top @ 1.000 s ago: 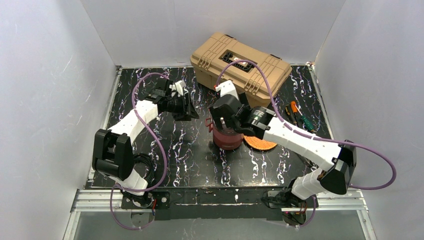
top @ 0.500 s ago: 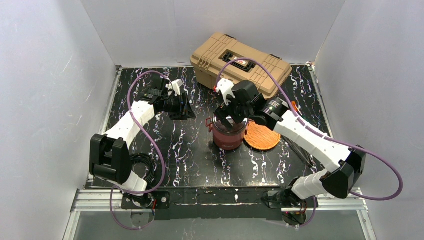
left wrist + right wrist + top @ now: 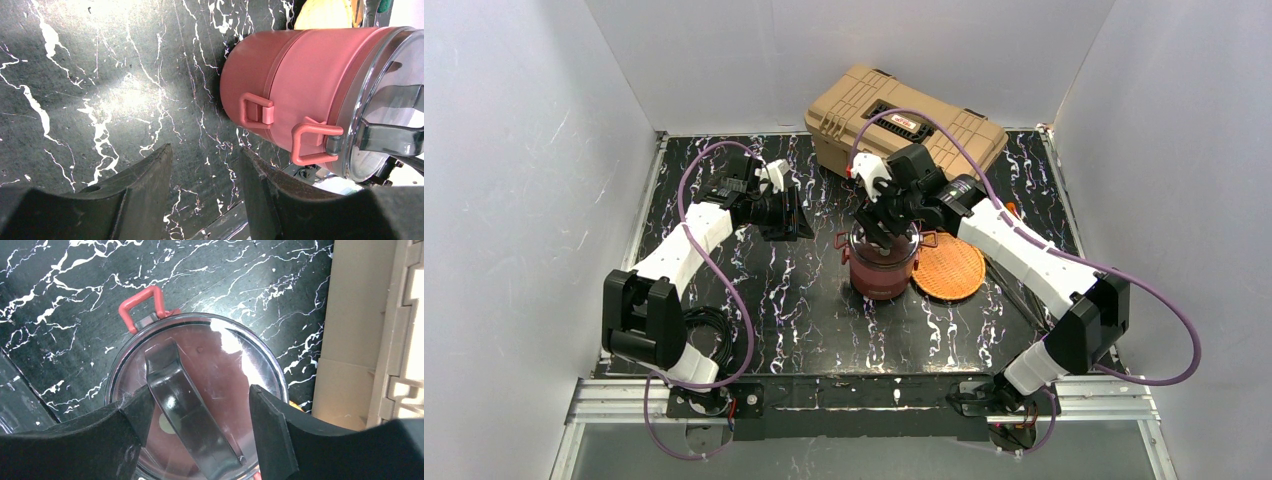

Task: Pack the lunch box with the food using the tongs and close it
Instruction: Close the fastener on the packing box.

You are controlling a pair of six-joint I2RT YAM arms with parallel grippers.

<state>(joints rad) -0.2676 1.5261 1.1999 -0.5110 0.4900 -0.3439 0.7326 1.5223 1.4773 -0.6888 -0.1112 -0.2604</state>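
Note:
The maroon lunch box [image 3: 882, 272] stands upright mid-table with a clear lid [image 3: 235, 355] on top and a dark handle strap [image 3: 170, 375] across it. My right gripper [image 3: 886, 222] hovers right above the lid, open. In the right wrist view its fingers straddle the strap, the right gripper [image 3: 201, 390] having its left pad near the strap and its right pad apart. My left gripper [image 3: 790, 216] stands open to the left of the box with only bare table between its fingers [image 3: 150, 170]. The box's side and red clasps [image 3: 315, 142] fill the right part of the left wrist view. Food and tongs are out of view.
A flat orange woven plate [image 3: 950, 268] lies against the box's right side. The big tan toolbox [image 3: 904, 128] stands behind it, its wall close in the right wrist view [image 3: 360, 315]. Screwdrivers [image 3: 1012, 212] peek from behind the right arm. White walls surround the table.
My right gripper has turned above the box's lid, and its jaws have narrowed. The left gripper has shifted slightly left.

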